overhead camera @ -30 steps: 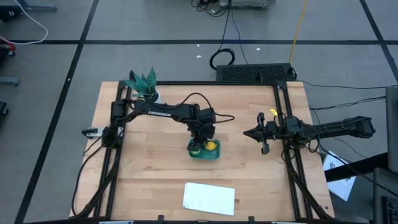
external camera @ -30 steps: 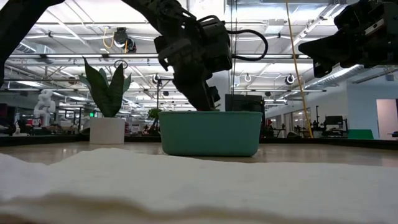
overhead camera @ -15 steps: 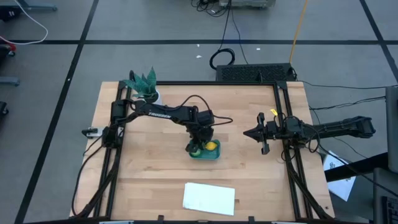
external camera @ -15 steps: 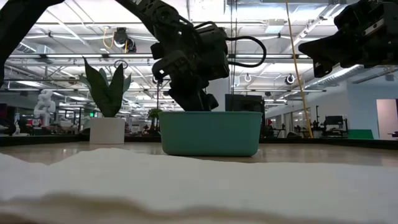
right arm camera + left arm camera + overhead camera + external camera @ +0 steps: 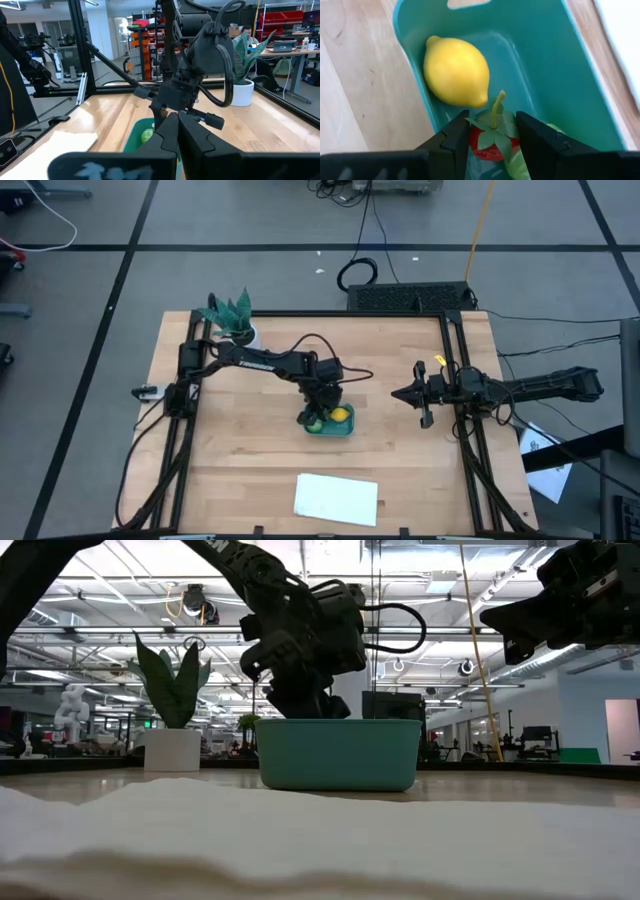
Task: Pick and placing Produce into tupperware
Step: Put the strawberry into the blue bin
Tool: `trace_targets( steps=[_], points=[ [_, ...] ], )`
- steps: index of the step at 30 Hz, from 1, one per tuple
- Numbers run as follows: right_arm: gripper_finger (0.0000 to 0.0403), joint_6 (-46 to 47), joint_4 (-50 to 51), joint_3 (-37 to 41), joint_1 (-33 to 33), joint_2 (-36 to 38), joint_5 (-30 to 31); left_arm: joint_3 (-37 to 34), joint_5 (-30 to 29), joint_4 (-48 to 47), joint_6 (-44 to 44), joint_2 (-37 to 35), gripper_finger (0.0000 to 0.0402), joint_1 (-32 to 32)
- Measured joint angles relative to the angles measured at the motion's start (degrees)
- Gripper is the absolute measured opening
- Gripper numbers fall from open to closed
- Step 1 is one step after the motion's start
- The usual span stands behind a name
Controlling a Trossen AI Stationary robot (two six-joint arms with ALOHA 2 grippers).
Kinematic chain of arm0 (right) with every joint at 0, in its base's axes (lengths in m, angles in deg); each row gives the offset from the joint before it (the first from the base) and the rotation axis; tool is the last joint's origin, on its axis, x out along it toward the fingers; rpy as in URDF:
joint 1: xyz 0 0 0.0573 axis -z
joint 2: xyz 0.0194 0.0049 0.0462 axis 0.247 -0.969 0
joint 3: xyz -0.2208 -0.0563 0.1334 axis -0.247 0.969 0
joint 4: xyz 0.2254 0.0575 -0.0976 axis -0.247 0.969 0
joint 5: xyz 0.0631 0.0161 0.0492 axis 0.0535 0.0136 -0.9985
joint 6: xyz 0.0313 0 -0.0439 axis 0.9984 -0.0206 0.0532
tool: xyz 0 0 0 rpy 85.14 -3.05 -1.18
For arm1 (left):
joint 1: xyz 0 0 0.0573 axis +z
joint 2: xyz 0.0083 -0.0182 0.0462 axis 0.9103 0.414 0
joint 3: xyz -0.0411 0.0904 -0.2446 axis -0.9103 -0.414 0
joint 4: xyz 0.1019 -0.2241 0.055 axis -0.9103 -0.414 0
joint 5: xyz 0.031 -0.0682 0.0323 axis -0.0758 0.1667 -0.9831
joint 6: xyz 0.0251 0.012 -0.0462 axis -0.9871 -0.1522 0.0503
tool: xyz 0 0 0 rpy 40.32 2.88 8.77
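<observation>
The teal tupperware stands on its base mid-table. Inside it lie the yellow lemon and the light-green piece, both on the floor of the container. My left gripper hangs over the tupperware's left end, shut on the small red piece, which has green leaves and a stem. My right gripper waits shut above the table's right side. My left gripper pinches the red piece by its round body between the two fingers, coming from above and pointing down. The leafy top and stem stick out past the fingertips. The piece is above the tupperware's floor, over the light-green piece; whether it touches that one I cannot tell.
A teal-leaved potted plant stands at the far left corner. A flat white sheet lies near the near edge. Black frame rails run along the table's left and right sides. Bare wood surrounds the tupperware.
My left gripper has come down and shifted a little toward the table's left. The tupperware and the lemon have stayed in place.
</observation>
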Motion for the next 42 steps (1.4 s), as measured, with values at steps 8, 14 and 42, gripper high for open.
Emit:
trace_targets(
  steps=[8,14,42],
  points=[
    [0.0000,0.00,-0.02,0.00,0.01,0.00,0.01,0.00,-3.72,-0.31,0.31,0.00,0.0145,-0.25],
    [0.0000,0.00,-0.02,0.01,0.02,0.00,0.02,0.00,-5.73,-1.00,-1.41,0.00,0.0145,-0.91],
    [0.0000,0.00,0.00,0.01,0.00,0.00,0.02,0.02,-8.13,-1.46,-1.95,0.00,0.0145,-2.08]
  ],
)
